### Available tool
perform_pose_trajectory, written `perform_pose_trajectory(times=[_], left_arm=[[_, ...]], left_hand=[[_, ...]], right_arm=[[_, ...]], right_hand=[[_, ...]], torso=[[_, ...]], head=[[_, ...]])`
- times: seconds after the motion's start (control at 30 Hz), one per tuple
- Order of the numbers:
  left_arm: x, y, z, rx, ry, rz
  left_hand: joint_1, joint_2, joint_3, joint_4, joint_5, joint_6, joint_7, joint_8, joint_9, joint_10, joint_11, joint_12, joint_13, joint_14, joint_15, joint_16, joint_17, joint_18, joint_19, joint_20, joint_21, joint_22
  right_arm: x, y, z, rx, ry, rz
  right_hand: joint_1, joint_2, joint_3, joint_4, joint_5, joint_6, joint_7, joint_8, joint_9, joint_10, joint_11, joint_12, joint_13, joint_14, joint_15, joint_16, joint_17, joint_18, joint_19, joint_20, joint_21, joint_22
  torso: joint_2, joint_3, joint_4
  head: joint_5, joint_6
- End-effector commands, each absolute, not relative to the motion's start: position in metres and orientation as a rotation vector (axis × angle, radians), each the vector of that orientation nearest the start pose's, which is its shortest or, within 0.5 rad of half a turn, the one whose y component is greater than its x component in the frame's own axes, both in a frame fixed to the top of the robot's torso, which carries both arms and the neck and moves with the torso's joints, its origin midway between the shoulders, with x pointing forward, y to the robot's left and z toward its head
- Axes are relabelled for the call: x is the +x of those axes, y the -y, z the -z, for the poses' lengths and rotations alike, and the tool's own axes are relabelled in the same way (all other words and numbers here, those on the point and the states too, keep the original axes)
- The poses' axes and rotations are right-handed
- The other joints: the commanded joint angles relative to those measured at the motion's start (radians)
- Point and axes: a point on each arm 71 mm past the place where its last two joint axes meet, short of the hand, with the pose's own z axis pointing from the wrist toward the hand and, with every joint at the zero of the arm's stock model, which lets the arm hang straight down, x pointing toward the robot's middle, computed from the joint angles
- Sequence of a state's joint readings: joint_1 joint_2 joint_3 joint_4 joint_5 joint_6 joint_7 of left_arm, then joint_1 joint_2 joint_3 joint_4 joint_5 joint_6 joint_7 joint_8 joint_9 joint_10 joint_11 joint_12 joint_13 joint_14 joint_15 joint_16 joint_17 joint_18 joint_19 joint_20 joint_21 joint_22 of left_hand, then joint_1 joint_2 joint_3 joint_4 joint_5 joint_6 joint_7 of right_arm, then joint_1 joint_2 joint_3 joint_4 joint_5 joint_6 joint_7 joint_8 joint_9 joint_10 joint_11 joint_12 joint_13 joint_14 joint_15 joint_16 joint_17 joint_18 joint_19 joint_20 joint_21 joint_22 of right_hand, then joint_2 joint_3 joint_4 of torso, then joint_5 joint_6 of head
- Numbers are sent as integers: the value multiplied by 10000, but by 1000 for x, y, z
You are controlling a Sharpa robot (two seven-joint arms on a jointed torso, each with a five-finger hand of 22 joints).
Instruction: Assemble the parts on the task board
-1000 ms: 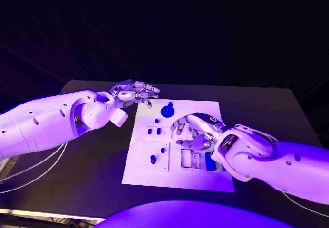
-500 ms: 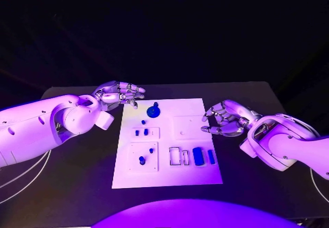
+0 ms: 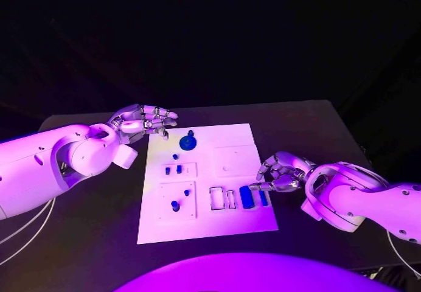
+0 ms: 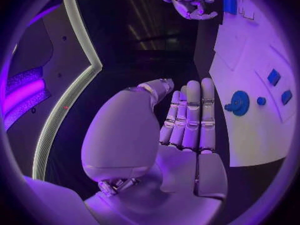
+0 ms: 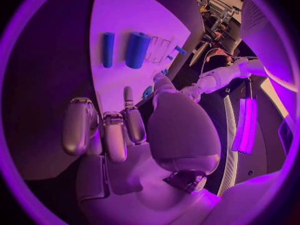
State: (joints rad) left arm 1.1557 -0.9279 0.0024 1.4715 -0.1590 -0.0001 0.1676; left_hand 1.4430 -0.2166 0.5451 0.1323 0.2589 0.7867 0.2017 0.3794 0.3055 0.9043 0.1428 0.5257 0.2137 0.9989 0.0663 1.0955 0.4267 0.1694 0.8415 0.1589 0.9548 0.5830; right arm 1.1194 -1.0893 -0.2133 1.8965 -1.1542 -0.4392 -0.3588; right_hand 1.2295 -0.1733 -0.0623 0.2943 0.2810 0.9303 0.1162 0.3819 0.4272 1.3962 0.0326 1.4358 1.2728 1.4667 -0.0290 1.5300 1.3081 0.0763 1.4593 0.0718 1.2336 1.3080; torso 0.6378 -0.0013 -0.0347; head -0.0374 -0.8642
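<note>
Head view: white rectangular task board (image 3: pixel 235 228) flat in the middle of the black table (image 3: pixel 325 128), with small blue parts on it: a round blue gear-like disc (image 3: pixel 188 142) near the far edge, two short blue blocks (image 3: pixel 174 170) in a raised square frame, two blue cylinders (image 3: pixel 254 198) lying side by side near the right edge. Left hand (image 3: pixel 140 120) raised beside the board's far left corner, fingers apart, holding nothing. Right hand (image 3: pixel 279 173) raised well above the board's right edge, near the cylinders, fingers curled in; no contact.

Left wrist view: straight fingers (image 4: pixel 190 116) side by side, disc (image 4: pixel 239 103) beyond. Right wrist view: bent fingers (image 5: pixel 114 135) empty, above the board near the cylinders (image 5: pixel 128 49).
</note>
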Motion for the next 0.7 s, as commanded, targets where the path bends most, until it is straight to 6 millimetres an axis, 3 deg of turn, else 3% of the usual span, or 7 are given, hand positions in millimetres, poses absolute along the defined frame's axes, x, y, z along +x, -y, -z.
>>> perform_pose_trajectory(times=[0.03, 0.1, 0.7], left_arm=[[484, -248, 198, -10299, -17592, 15484], [484, -248, 198, -10304, -17588, 15477], [483, -248, 198, -10299, -17658, 15504]], left_hand=[[-63, 41, 2, -24, 52, -69, 135, 44, -8, -77, -3, 66, -8, -43, 12, -50, -13, 140, -37, 30, -32, 4], [-63, 41, 2, -24, 52, -69, 135, 44, -8, -77, -3, 66, -8, -43, 12, -50, -13, 140, -37, 30, -32, 4], [-63, 41, 2, -24, 52, -69, 135, 44, -8, -77, -3, 66, -8, -43, 12, -50, -13, 140, -37, 30, -32, 4]], right_arm=[[365, 230, 260, 3172, -20633, -5349], [364, 227, 262, 3097, -20741, -5306], [359, 208, 278, 2367, -21590, -4918]], right_hand=[[57, 139, -138, 1, 20, 24, -70, 46, -7, 73, -8, 43, 85, 817, -78, 51, 1497, -147, 165, -32, 64, 1603], [51, 193, -238, 6, 23, 70, -88, 94, -3, 137, -25, 83, 195, 828, -89, 69, 1550, -172, 208, -40, 200, 1652], [-125, 398, -540, 14, 31, 259, -176, 300, 47, 260, -98, 138, 418, 862, -148, 125, 1711, -235, 323, -88, 560, 1790]], torso=[[9, -1, 22], [2, 0, 0], [11, 4, 2]], head=[[-5, -20], [42, -33], [137, -85]])
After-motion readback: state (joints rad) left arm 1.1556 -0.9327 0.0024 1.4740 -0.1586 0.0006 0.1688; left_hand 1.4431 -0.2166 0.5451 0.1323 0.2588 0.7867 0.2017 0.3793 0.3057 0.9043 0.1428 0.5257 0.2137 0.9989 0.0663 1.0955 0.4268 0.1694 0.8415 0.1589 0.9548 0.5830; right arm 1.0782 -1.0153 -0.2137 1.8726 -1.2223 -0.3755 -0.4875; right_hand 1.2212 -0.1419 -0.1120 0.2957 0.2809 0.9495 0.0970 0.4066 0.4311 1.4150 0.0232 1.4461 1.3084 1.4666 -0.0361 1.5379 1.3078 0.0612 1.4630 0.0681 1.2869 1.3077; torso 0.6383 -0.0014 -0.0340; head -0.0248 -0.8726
